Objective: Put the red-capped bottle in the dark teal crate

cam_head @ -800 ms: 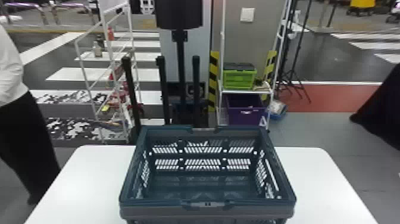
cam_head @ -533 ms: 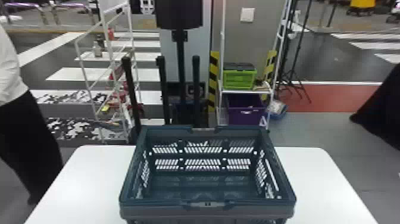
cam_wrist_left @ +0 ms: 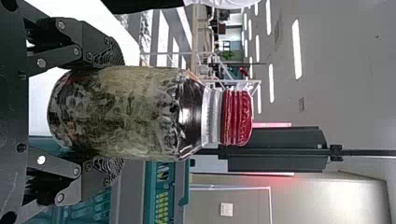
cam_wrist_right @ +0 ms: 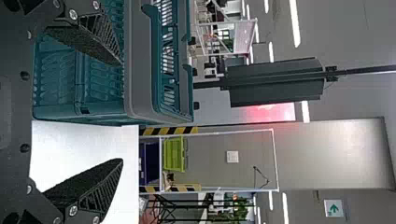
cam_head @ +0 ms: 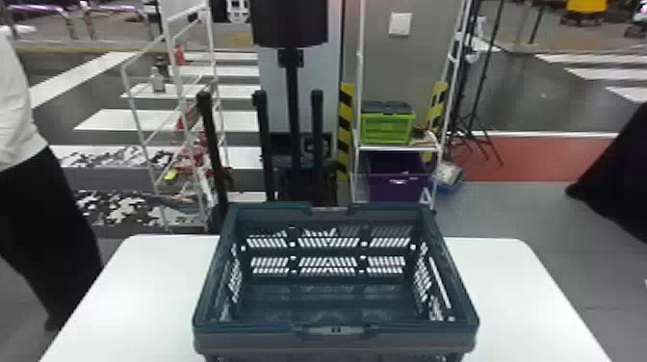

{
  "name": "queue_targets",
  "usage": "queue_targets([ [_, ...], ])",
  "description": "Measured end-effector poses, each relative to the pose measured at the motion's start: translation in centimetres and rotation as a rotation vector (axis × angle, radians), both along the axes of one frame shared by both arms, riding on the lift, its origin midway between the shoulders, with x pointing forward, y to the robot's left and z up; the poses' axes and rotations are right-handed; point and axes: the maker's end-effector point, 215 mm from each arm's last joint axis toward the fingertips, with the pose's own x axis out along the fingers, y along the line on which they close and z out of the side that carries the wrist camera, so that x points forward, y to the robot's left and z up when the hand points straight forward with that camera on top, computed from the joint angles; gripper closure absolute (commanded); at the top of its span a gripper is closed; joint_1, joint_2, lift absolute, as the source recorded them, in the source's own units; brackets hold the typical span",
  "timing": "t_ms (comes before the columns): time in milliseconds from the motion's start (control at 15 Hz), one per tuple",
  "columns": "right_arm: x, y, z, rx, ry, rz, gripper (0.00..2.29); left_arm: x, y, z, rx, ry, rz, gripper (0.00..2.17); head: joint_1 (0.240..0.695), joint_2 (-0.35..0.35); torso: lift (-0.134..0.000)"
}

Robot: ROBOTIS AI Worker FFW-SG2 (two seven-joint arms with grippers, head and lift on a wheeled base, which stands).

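Right, I've got the red-capped bottle upright in my left gripper, its fingers closed around the lower body, just outside the dark teal crate. The crate sits open-topped on the white table. My right gripper has its fingers spread well apart, near the crate's right side. Behind the table, I see a green box on a white rack, above a purple bin.
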Motion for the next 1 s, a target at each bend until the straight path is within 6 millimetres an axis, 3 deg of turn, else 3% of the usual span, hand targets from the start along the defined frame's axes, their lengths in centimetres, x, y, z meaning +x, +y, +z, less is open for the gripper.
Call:
queue_targets([
  [267, -0.1, 0.0, 0.0, 0.001, 0.000, 0.000, 0.15, 2.9, 1.8, 3.2, 0.050, 0.009, 0.012, 1.62, 0.499, 0.000, 0.000],
  [533, -0.2, 0.1, 0.1, 0.003, -0.001, -0.001, 0.15, 8.1, 3.1, 6.7, 0.120, 0.075, -0.019, 1.62, 0.499, 0.000, 0.000],
  [800, -0.4, 0.2, 0.2, 0.007, -0.002, -0.004, 0.15, 13.3, 2.7, 8.1, 0.128, 0.194, -0.080, 1.61, 0.499, 0.000, 0.000],
  [1000, -0.5, 0.3, 0.5, 0.006, -0.005, -0.004, 0.15, 17.0, 0.5, 8.5, 0.107, 0.289, -0.209, 1.61, 0.499, 0.000, 0.000],
])
